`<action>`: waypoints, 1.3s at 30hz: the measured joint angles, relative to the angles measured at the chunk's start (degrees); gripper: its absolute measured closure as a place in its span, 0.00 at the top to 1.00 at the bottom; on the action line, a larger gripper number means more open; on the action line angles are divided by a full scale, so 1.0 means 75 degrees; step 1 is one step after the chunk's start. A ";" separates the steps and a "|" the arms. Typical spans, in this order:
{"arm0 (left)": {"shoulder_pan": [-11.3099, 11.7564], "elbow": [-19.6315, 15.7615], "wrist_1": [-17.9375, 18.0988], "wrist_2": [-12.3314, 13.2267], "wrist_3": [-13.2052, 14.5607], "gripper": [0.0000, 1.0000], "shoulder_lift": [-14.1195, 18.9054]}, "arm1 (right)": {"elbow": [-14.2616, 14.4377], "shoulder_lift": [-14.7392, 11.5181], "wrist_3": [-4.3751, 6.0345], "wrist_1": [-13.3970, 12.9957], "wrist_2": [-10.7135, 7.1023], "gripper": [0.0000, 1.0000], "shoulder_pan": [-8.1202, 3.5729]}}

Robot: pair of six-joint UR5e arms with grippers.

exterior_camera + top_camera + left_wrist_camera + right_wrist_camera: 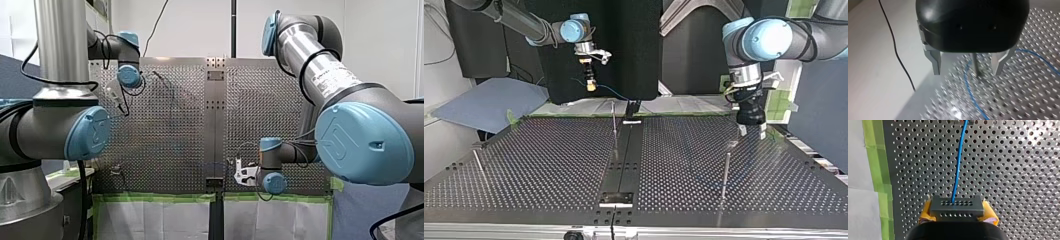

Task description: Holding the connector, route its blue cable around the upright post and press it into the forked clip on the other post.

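Right pincer (957, 214) grips the connector (957, 206) between yellow pads, its blue cable (958, 165) trailing ahead over the worktop (1010, 170). Left pincer (967, 70) hangs open astride a thin post (976, 63), the cable just beside it. Routing looks well along; I cannot make out the forked clip, so pressing is left to do.

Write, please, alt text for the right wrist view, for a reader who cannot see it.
The yellow pads of the right claw clamp a dark rectangular connector with rows of small holes, and its blue cable runs straight ahead across the perforated metal table. A strip of green tape edges the table to one side of the claw.
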 joint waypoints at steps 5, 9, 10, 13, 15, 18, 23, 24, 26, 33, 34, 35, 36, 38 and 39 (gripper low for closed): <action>-0.0020 0.0283 -0.0332 0.0044 0.0332 1.00 0.0333 | -0.0001 0.0000 0.0009 -0.0006 0.0000 0.00 -0.0012; -0.0072 0.0574 -0.0632 0.0138 0.0629 1.00 0.0630 | -0.0004 0.0000 0.0023 -0.0016 -0.0013 0.00 -0.0014; -0.0086 0.0637 -0.0696 0.0178 0.0695 1.00 0.0695 | -0.0004 0.0000 0.0029 -0.0018 -0.0025 0.00 -0.0016; -0.0126 0.0843 -0.0902 0.0343 0.0900 1.00 0.0899 | -0.0003 0.0000 0.0042 -0.0016 -0.0062 0.00 -0.0018; -0.0151 0.0996 -0.1052 0.0486 0.1051 1.00 0.0974 | -0.0002 0.0000 0.0045 -0.0014 -0.0074 0.00 -0.0020; -0.0196 0.1231 -0.1287 0.0701 0.1287 1.00 0.0885 | -0.0001 0.0000 0.0050 -0.0015 -0.0080 0.00 -0.0019; -0.0271 0.1560 -0.1619 0.0841 0.1616 1.00 0.0750 | -0.0003 0.0000 0.0075 -0.0022 -0.0107 0.00 -0.0025; -0.0285 0.1644 -0.1700 0.0854 0.1700 1.00 0.0735 | -0.0004 0.0000 0.0078 -0.0021 -0.0110 0.00 -0.0025; -0.0298 0.1784 -0.1842 0.0876 0.1839 1.00 0.0699 | -0.0002 0.0000 0.0082 -0.0013 -0.0114 0.00 -0.0026; -0.0345 0.2330 -0.2389 0.1114 0.2387 1.00 0.0331 | -0.0002 0.0000 0.0081 0.0006 -0.0117 0.00 -0.0027; -0.0356 0.2396 -0.2452 0.1126 0.2453 1.00 0.0291 | -0.0002 0.0000 0.0079 0.0009 -0.0117 0.00 -0.0027; -0.0368 0.2465 -0.2523 0.1133 0.2521 1.00 0.0262 | -0.0002 0.0000 0.0077 0.0013 -0.0117 0.00 -0.0027; -0.0383 0.2554 -0.2613 0.1133 0.2611 1.00 0.0235 | -0.0003 0.0000 0.0077 0.0015 -0.0117 0.00 -0.0026; -0.0401 0.2696 -0.2753 0.1107 0.2751 1.00 0.0210 | -0.0005 0.0000 0.0079 0.0020 -0.0117 0.00 -0.0027; -0.0410 0.2787 -0.2845 0.1068 0.2844 1.00 0.0199 | -0.0004 0.0000 0.0081 0.0021 -0.0117 0.00 -0.0027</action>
